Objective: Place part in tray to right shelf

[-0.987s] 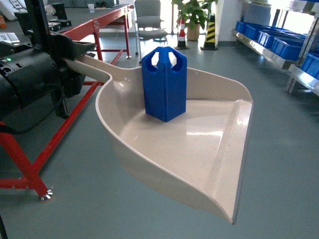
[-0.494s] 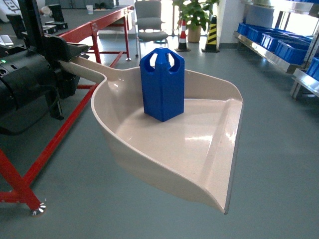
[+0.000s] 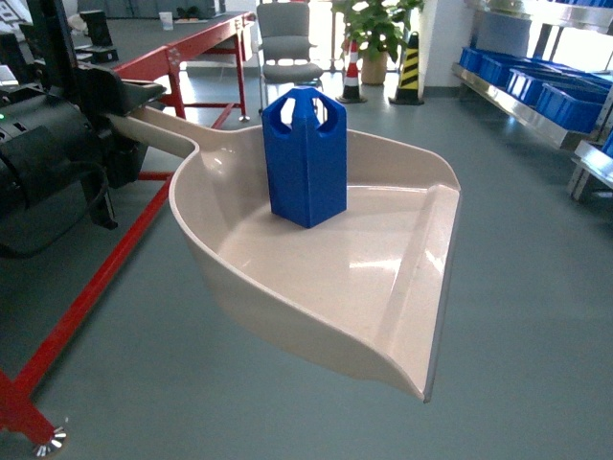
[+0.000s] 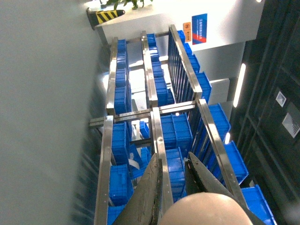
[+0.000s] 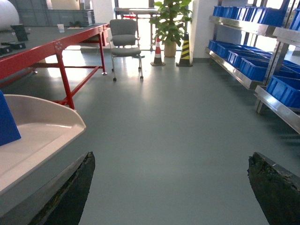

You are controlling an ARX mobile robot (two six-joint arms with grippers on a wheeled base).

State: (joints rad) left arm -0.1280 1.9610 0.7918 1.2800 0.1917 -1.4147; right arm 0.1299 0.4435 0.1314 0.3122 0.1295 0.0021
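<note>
Head view: tray (image 3: 383,278) held out over bare floor, filling the centre of the frame, handle running to upper left into the left gripper (image 3: 120,96), clenched on it. Part (image 3: 305,158) standing upright on the tray's floor toward the back wall, above centre, touching nothing else. Right shelf (image 3: 536,91) well apart at upper right, loaded with blue crates (image 3: 565,101). Red-framed table (image 3: 144,67) close along the left edge. Judged risks: tall narrow block, nothing bracing it, open front lip at lower right; any jolt of the base or dip of the tray likely to topple or slide it out.

Left wrist view: two dark fingers (image 4: 150,192) at bottom centre closed around the rounded beige handle (image 4: 201,208); rack and crates beyond, turned sideways. Twist of the handle in that grip a further worry.

Right wrist view: right gripper (image 5: 171,187) spread wide and empty, fingers at lower left and lower right; tray rim at left edge. No support from it for the load.
</note>
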